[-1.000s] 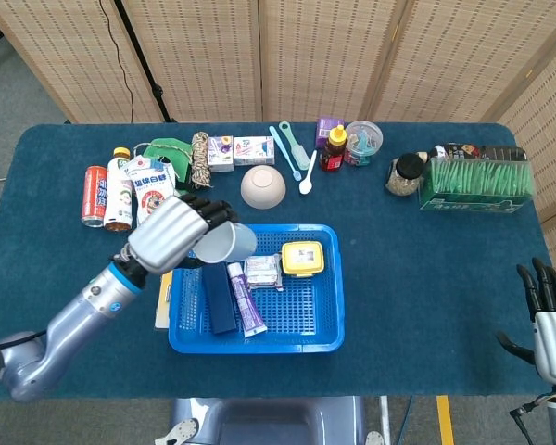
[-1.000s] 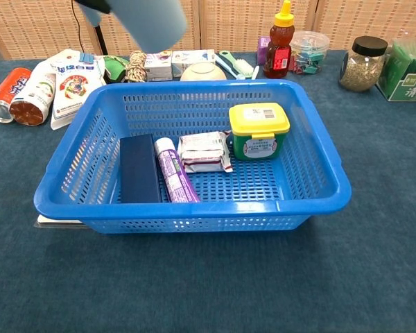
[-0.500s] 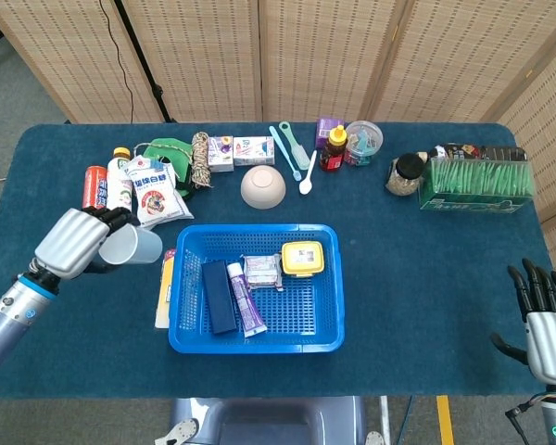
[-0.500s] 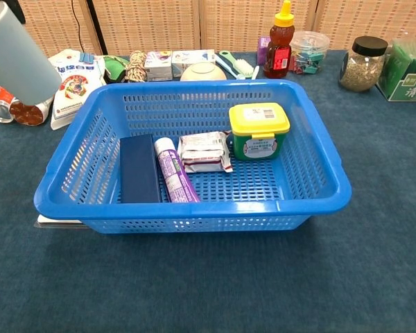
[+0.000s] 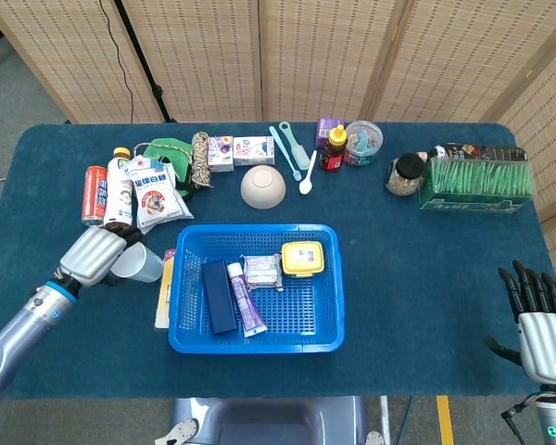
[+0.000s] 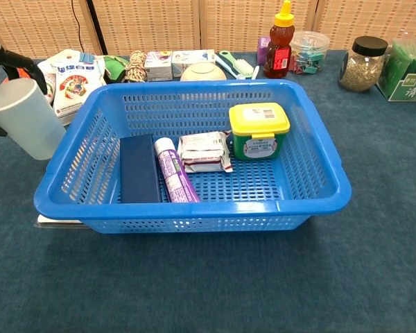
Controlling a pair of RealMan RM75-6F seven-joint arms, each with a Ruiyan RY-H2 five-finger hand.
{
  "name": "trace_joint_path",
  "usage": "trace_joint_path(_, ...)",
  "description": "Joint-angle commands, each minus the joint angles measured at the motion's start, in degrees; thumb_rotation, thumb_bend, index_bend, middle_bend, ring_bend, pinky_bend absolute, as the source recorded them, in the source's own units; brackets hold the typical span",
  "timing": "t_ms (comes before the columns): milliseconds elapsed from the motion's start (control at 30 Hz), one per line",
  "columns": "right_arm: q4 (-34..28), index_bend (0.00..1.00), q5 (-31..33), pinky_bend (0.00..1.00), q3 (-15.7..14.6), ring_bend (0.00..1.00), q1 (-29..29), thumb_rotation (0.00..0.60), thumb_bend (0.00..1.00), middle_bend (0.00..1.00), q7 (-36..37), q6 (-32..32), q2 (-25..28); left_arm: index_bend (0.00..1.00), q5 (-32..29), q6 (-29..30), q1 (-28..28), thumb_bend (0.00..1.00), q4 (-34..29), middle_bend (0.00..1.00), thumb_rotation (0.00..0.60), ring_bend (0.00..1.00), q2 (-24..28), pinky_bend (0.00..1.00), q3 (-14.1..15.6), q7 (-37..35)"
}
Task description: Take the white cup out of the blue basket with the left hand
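My left hand (image 5: 94,255) grips the white cup (image 5: 139,264) on its side, just left of the blue basket (image 5: 329,278). In the chest view the white cup (image 6: 26,118) hangs low beside the blue basket (image 6: 317,149), its mouth tilted up and left, with dark fingers (image 6: 14,62) curled over it. Whether it touches the cloth is unclear. My right hand (image 5: 537,324) stands at the table's front right corner, fingers apart and empty.
The basket holds a dark blue box (image 5: 219,295), a purple tube (image 5: 246,298), a wrapped packet (image 5: 262,272) and a yellow-lidded tub (image 5: 302,257). Cans, packets, a bowl (image 5: 262,186) and bottles line the back. A flat book (image 5: 165,287) lies under the basket's left edge.
The left hand carried the cup from over the basket's back left corner out to the left, then lowered it and brought it slightly back toward the basket's side. The right hand sank a little.
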Motion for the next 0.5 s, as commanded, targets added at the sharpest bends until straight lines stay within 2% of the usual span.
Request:
trace_joint_path(33, 0.20, 0.00, 0.18, 0.00, 0.01, 0.00, 0.02, 0.600, 0.00, 0.00, -0.08, -0.08, 0.00, 0.37, -1.84, -2.45, -0.70, 0.20, 2.10, 0.32, 0.600, 0.36, -2.64, 0.47, -0.66, 0.10)
trace_joint_path(200, 0.47, 0.00, 0.64, 0.00, 0.27, 0.00, 0.01, 0.600, 0.00, 0.00, 0.35, 0.04, 0.02, 0.35, -2.28, -2.85, -0.85, 0.20, 3.27, 0.30, 0.600, 0.35, -4.35, 0.46, -1.26, 0.78)
trace_joint_path(300, 0.56, 0.00, 0.72, 0.00, 0.29, 0.00, 0.04, 0.600, 0.00, 0.00, 0.54, -0.02, 0.05, 0.30, -2.70, -3.18, -0.77, 0.20, 3.26, 0.27, 0.600, 0.30, -4.57, 0.42, -1.34, 1.67)
trace_joint_path(433, 0.66, 0.00, 0.81, 0.00, 0.29, 0.00, 0.15, 0.600, 0.00, 0.00, 0.72, -0.22, 0.04, 0.05, -4.13, -4.53, -0.77, 0.19, 2.52, 0.15, 0.600, 0.17, -4.14, 0.32, -1.40, 3.17)
trace_joint_path(500, 0.68, 0.00, 0.84, 0.00, 0.32, 0.00, 0.17, 0.600, 0.00, 0.00, 0.80, -0.23, 0.05, 0.01, -4.55, -4.88, -0.77, 0.19, 2.15, 0.11, 0.600, 0.14, -3.95, 0.31, -1.45, 3.96)
